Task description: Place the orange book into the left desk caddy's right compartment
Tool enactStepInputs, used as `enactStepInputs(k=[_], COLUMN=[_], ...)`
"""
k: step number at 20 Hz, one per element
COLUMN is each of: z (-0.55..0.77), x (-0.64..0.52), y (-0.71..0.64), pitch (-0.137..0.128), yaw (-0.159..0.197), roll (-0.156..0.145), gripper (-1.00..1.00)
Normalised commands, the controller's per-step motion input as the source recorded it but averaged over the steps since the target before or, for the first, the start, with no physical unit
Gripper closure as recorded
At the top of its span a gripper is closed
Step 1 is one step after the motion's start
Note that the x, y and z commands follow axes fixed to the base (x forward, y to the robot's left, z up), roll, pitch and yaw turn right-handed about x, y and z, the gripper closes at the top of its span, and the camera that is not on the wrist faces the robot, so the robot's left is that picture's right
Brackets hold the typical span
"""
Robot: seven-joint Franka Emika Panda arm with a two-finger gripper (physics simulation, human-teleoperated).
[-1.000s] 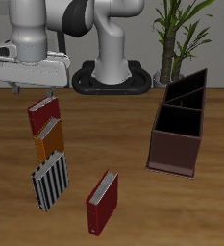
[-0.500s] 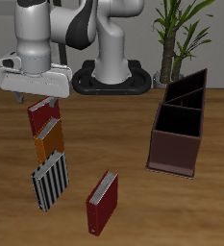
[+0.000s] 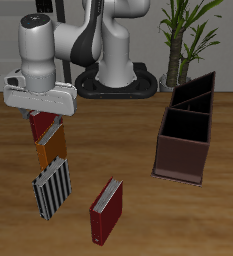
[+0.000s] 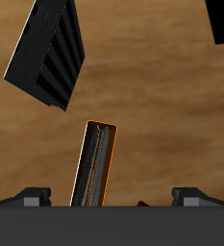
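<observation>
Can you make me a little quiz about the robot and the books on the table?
1. True or false: the orange book is already inside the brown box.
2. How many books lie on the table? A) two B) four C) six
3. Which book lies nearest the table's front edge: the striped book or the dark red book?

Key:
1. False. It lies on the table, under the gripper, far from the box.
2. B. One orange, one striped, two dark red; the other dark red book is partly hidden by the gripper.
3. The dark red book.
</observation>
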Motion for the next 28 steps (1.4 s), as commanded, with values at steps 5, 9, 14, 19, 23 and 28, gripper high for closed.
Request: enactStepInputs(k=[5, 9, 14, 19, 23, 28], z=[-0.40, -0.24, -0.37, -0.22, -0.07, 0.09], x=[-0.02, 0.03, 0.06, 0.02, 0.02, 0.02], y=[0.11, 0.07, 0.14, 0.09, -0.02, -0.03], pitch=[0.042, 0.022, 0.052, 0.036, 0.007, -0.015], yaw=[-0.027, -0.021, 0.000, -0.035, -0.001, -0.008], roll=[0.020, -0.002, 0.027, 0.020, -0.005, -0.013], gripper=[-1.00, -1.00, -1.00, 1.00, 1.00, 1.00])
